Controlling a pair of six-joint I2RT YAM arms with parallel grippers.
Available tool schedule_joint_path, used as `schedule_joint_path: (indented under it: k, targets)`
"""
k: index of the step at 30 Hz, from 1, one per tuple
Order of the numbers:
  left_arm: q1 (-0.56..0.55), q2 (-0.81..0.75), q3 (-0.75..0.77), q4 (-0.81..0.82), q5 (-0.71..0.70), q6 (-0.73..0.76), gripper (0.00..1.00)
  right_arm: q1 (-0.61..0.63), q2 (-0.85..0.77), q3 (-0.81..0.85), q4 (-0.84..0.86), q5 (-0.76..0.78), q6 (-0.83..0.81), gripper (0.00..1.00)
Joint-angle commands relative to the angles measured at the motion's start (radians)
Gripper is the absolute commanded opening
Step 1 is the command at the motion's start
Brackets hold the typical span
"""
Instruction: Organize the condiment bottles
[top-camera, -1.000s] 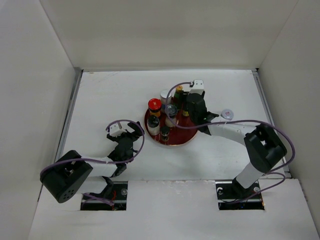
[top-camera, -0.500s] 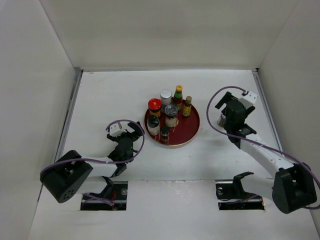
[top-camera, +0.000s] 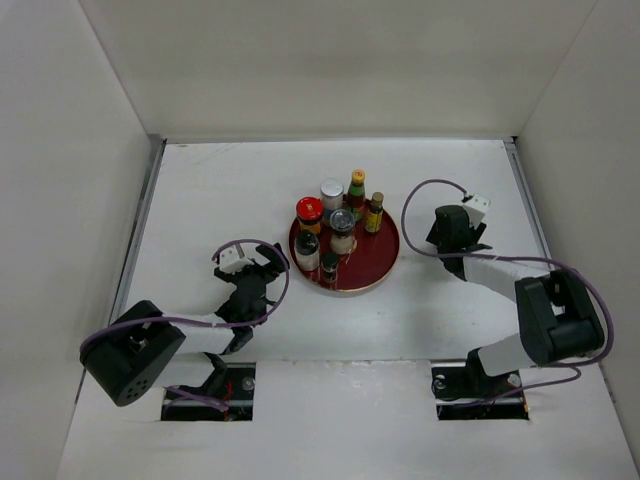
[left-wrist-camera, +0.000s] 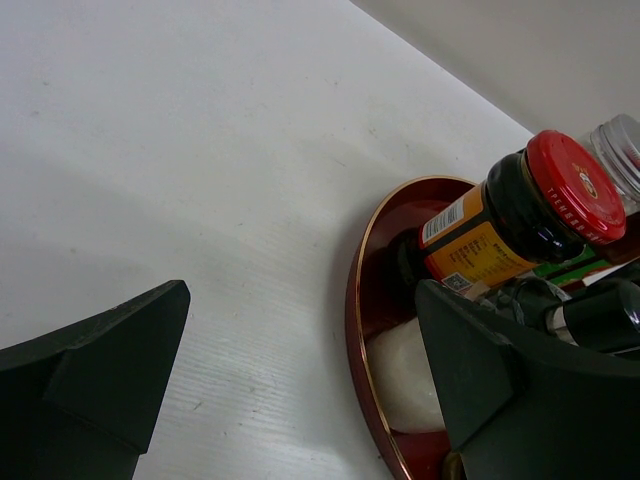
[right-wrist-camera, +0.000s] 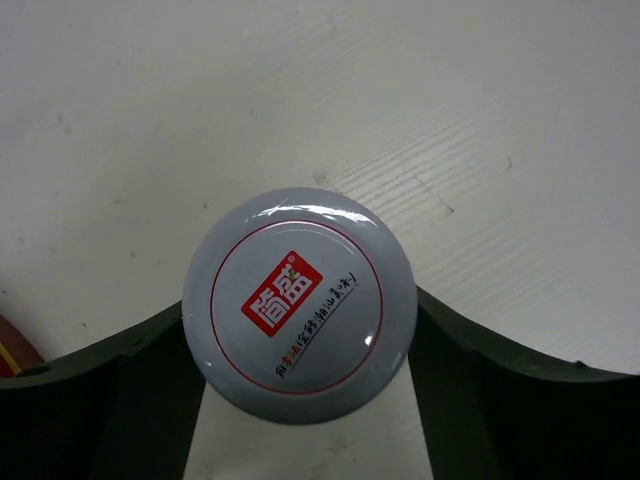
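Overhead view: a round red lacquer tray (top-camera: 378, 262) sits mid-worktop (top-camera: 220, 200) and carries seven condiment bottles, all upright and crowded onto its left and far half.

- Far edge: a silver-lidded jar (top-camera: 331, 188), with a red sauce bottle (top-camera: 356, 188) with a green neck just beside it on the right.
- Right of these: a slim yellow-labelled bottle (top-camera: 374, 212).
- Left rim: a red-lidded jar (top-camera: 309, 210). The left wrist view shows dark glass and an orange-yellow label.
- Centre: a pale-lidded jar (top-camera: 342, 222).
- Near side: a black-capped bottle (top-camera: 307, 245) and a small dark bottle (top-camera: 329, 265).

An eighth container, a grey-lidded jar (right-wrist-camera: 300, 300), stands on the bare worktop to the right of the tray and apart from it. Its round lid bears a thin red ring and a red square logo with script below.

The right hand (top-camera: 450, 232) is lowered over this jar, with one finger (right-wrist-camera: 130, 400) on each side of the lid. Whether they clamp it cannot be told.

The left hand (top-camera: 252, 283) hovers near the tray's left rim, released, its fingers (left-wrist-camera: 100, 370) spread wide with worktop and the tray's rim between them.
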Motion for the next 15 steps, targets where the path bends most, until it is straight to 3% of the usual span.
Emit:
schedule_joint_path:
  k: [1,3,5,15]
  targets:
    - [-0.006,-0.028,0.022,0.046,0.011,-0.010,1.00,-0.009,0.031,0.064,0.070,-0.016,0.004,0.67]
    - [-0.004,-0.022,0.022,0.046,0.005,-0.010,1.00,-0.004,0.012,0.055,0.087,0.019,0.006,0.55]
    - [-0.004,-0.021,0.021,0.049,0.005,-0.010,1.00,0.026,-0.025,0.049,0.100,0.070,-0.013,0.51]
    - [0.000,-0.009,0.028,0.049,0.013,-0.010,1.00,0.291,-0.257,0.022,0.051,0.122,-0.064,0.49]
